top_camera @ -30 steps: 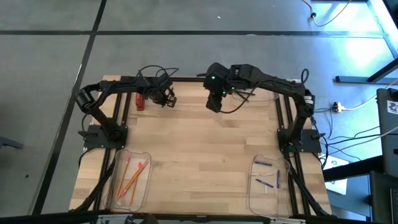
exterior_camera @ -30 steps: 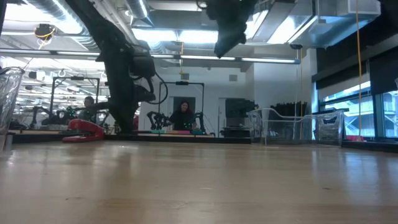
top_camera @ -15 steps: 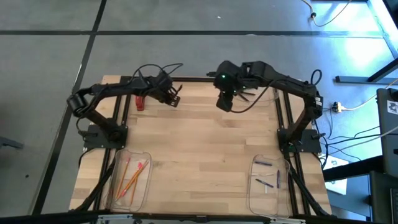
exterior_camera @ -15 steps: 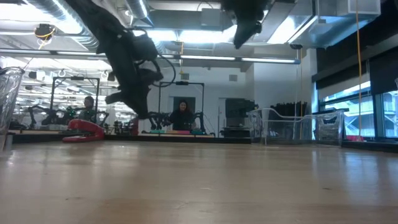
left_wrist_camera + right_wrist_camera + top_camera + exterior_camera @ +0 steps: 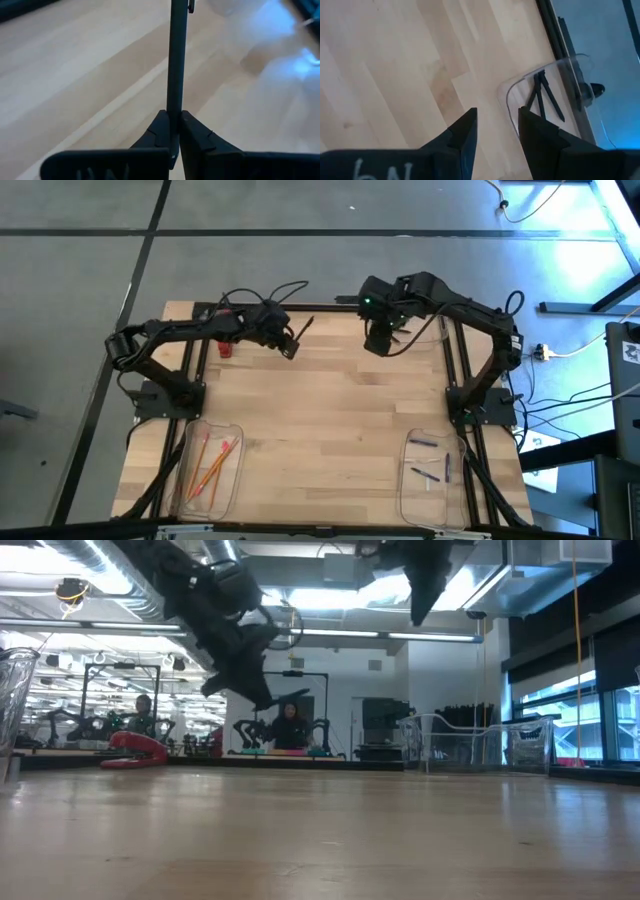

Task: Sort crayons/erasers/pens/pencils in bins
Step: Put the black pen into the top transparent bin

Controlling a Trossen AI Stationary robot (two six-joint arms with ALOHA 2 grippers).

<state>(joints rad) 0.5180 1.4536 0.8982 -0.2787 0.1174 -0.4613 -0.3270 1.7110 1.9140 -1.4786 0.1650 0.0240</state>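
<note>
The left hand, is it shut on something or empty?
Shut on a thin black pen: the left hand pinches the pen's end between its two dark fingers, the shaft sticking out above the wooden table.

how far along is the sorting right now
Pencils already lie in the near-left bin, crayons in the near-right bin, pens in the far bin. The left gripper holds a pen, undelivered. The right gripper is open, empty.

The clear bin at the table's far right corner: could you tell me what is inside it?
The far-right bin holds three black pens; the right arm covers the rest.
</note>
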